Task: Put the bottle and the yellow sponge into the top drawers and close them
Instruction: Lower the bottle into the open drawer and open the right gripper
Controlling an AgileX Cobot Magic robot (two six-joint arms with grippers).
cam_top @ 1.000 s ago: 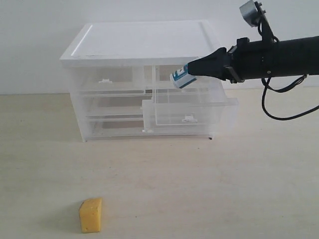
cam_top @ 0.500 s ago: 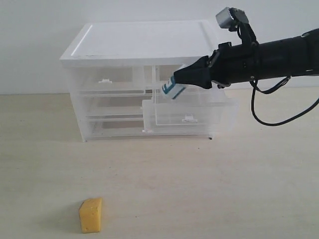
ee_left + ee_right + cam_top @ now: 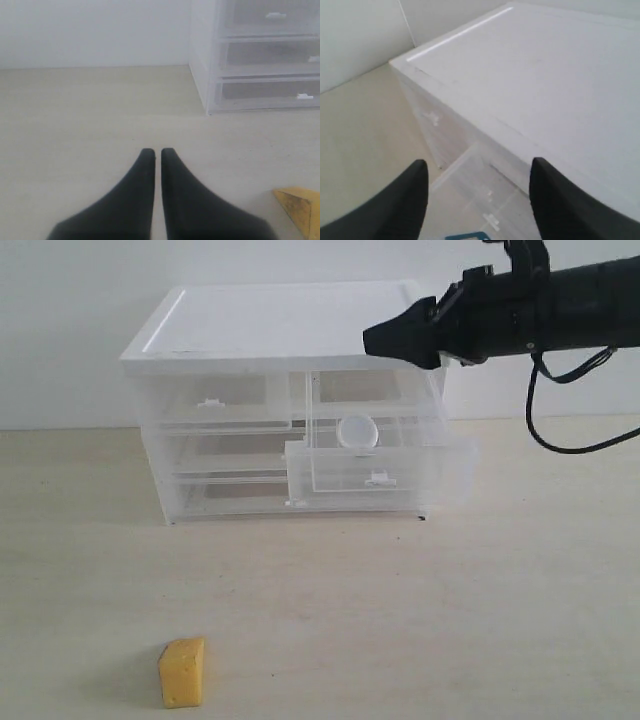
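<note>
While the bottle [image 3: 357, 432] lies in the pulled-out right top drawer [image 3: 380, 455] with its white cap towards the exterior view, you see your right gripper [image 3: 372, 340] hanging above it, level with the front edge of the cabinet [image 3: 280, 325] top. Its jaws stand wide apart and hold nothing; your right wrist view looks down between them at the cabinet top and a sliver of blue label. The left top drawer [image 3: 215, 405] is pushed in. The sponge [image 3: 182, 672] stands on the worktop [image 3: 450, 620], well in front of the cabinet. Your left gripper [image 3: 156, 152] is closed and empty, well above the worktop, near the sponge but apart from it.
</note>
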